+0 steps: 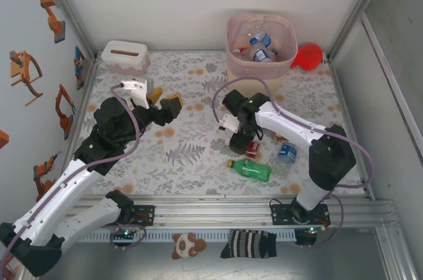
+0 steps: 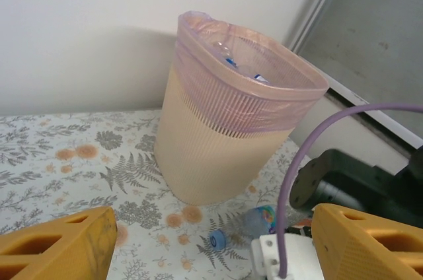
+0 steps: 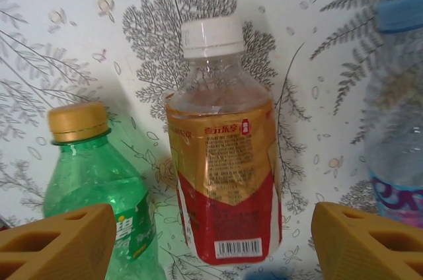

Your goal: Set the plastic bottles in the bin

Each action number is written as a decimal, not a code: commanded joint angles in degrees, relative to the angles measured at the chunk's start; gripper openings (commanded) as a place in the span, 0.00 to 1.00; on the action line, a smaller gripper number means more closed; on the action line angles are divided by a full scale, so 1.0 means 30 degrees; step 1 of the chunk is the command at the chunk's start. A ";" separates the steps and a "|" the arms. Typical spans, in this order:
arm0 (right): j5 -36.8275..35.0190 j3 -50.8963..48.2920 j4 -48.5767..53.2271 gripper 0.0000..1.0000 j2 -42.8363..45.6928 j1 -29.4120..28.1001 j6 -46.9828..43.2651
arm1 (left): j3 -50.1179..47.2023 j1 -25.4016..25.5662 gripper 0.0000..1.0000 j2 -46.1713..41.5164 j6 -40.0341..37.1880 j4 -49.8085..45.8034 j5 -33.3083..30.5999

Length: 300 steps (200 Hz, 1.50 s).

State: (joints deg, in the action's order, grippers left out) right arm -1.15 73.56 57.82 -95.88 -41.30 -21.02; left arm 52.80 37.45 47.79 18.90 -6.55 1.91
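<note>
Your right fingers (image 3: 59,240) stood apart over the red-label bottle (image 3: 225,181) on the worktop (image 3: 79,42) — w/ the green bottle (image 3: 99,187) just beside, closing could've pinched both. Left fingers (image 2: 53,247) apart, empty, facing the bin (image 2: 218,154).

The red-labelled bottle (image 3: 225,181) is glossy clear plastic; the bin (image 2: 218,148) is ribbed matt plastic; the fern-print table cover (image 2: 53,181) looks matt.
</note>
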 commanded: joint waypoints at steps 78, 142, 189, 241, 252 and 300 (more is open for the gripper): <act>-0.1500 -0.1642 -0.1593 0.78 -0.2639 -0.0122 0.0036 | -0.0196 -0.0185 0.77 -0.0314 0.0366 -0.0248 -0.0283; -0.1588 -0.1729 -0.1733 0.68 -0.3081 -0.0122 0.0003 | -0.0081 -0.0241 0.77 -0.0370 0.0377 -0.0356 -0.0271; -0.1493 -0.1412 -0.1486 0.60 -0.2434 -0.0128 0.0003 | -0.0079 -0.0269 0.77 -0.0404 0.0352 -0.0378 -0.0309; -0.0987 -0.0292 -0.0777 0.60 -0.0906 -0.0062 0.0003 | -0.0135 -0.0349 0.77 -0.0459 0.0350 -0.0337 -0.0314; -0.0618 0.0100 -0.0615 0.60 -0.0484 -0.0035 0.0058 | -0.0145 -0.0338 0.77 -0.0459 0.0351 -0.0336 -0.0286; 0.1054 0.2320 -0.0422 0.60 0.1524 0.0342 0.0497 | -0.0224 -0.0393 0.77 -0.0466 0.0345 -0.0238 -0.0325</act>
State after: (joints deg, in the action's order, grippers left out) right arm -1.41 76.36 55.02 -95.04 -41.10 -20.80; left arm 52.80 36.64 47.22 19.31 -7.77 1.21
